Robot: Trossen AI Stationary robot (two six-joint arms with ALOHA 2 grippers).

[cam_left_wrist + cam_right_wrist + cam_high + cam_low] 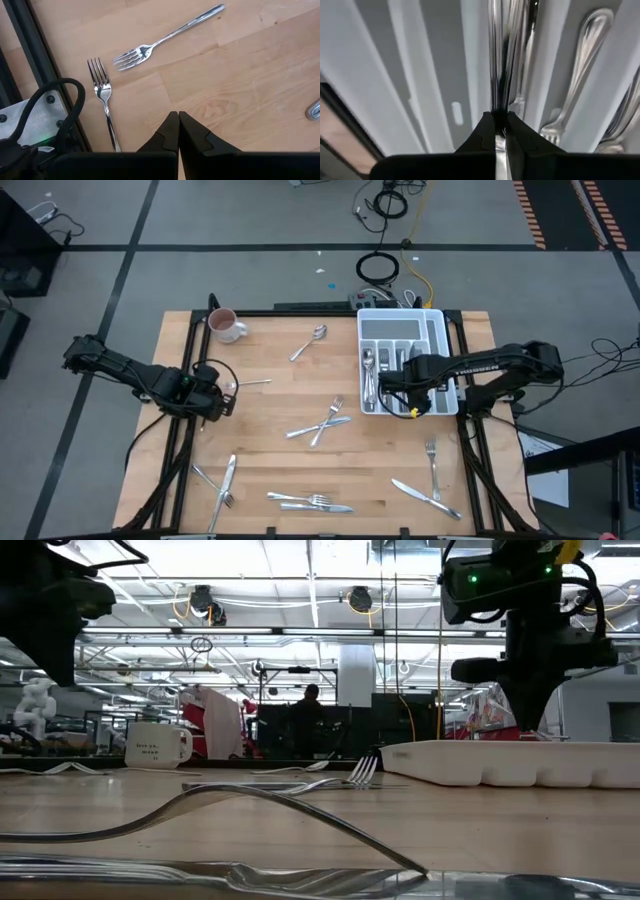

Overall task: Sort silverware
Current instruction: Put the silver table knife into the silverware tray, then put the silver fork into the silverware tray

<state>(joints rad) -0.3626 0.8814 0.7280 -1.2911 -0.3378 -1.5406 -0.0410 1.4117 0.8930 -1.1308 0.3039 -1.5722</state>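
From my remote station I see the right tool [500, 122] poised over the white cutlery tray [440, 330] at the counter's [270, 445] right rear, its fingers clenched on a slim silver piece [496, 60] that hangs down into one of the tray's long compartments; which kind of utensil it is I cannot tell. Forks and spoons already lie in the neighbouring compartments [580, 65]. The left tool [178, 131] hovers at the counter's left edge with its fingers pressed together on nothing, above bare wood, with two forks [102, 95] lying near it, one beside the counter's dark frame. The rest of the silverware is scattered over the wood: a spoon [311, 342] near the back, a crossed pair at the centre [325, 421], a knife and fork at front left [222, 480], more pieces along the front edge [310, 501], and a fork and knife at front right [431, 475]. A white mug [224, 325] stands at the rear left corner.
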